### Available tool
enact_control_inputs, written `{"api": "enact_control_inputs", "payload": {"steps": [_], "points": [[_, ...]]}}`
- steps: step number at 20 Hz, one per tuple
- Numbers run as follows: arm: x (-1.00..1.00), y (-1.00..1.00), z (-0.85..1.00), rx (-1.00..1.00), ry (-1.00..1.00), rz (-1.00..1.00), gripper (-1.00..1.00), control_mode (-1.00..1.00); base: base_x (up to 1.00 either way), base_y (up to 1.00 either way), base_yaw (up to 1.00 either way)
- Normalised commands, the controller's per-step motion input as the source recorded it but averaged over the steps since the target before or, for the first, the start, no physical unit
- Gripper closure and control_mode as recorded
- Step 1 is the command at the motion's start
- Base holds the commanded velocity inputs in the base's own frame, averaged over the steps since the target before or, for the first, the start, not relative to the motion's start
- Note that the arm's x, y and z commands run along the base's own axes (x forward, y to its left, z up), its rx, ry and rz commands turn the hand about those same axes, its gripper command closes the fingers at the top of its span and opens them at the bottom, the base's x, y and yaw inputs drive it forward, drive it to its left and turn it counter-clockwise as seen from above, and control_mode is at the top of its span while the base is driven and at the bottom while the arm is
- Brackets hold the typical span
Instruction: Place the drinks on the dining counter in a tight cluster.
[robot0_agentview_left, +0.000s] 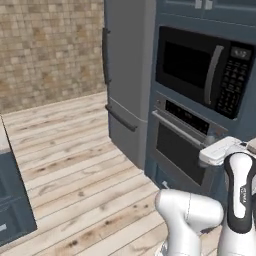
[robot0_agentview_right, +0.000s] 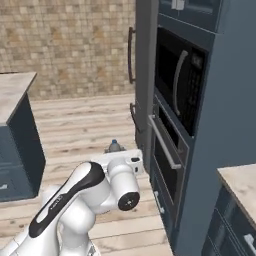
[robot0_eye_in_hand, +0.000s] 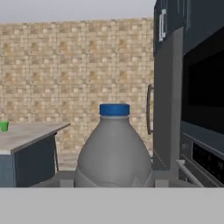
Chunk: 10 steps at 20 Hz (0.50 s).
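A tan mosaic-tiled wall (robot0_agentview_left: 50, 50) closes off the far side of the room, and pale wooden plank flooring (robot0_agentview_left: 75, 170) runs from it toward the robot. Against the right side stands a tall grey refrigerator (robot0_agentview_left: 127, 75) with a dark vertical handle, and next to it a dark blue cabinet column (robot0_agentview_right: 220, 125) that carries a black built-in microwave (robot0_agentview_left: 200, 70) above a black wall oven (robot0_agentview_left: 180, 145) with a silver bar handle.

On the left, the beige marble-topped island with dark blue sides (robot0_agentview_right: 15, 125), the dining counter, stands well apart from the arm. In the hand view a small green cup (robot0_eye_in_hand: 4, 126) sits on its top near the left edge of the picture. A second marble worktop corner over dark blue drawers (robot0_agentview_right: 240, 190) shows at the lower right of the right base view.

The white robot arm with dark joints (robot0_agentview_right: 85, 200) rises in the foreground, its wrist level with the oven.

The two-finger gripper (robot0_eye_in_hand: 113, 183) is clamped on the small grey-blue bottle with a blue cap (robot0_eye_in_hand: 114, 153), which is held upright in the air above the floor, between the island and the oven column. In the right base view its cap (robot0_agentview_right: 114, 145) pokes up just behind the white hand. The bottle is well short of the dining counter.
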Motion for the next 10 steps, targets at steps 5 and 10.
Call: {"api": "enact_control_inputs", "payload": {"steps": [5, 10], "points": [[0.00, 0.00, 0.00, 0.00, 0.00, 0.00, 1.00, 1.00, 0.19, 0.39, 0.46], [0.00, 0.00, 0.00, 0.00, 0.00, 0.00, 1.00, 1.00, 0.60, 0.32, 0.13]]}}
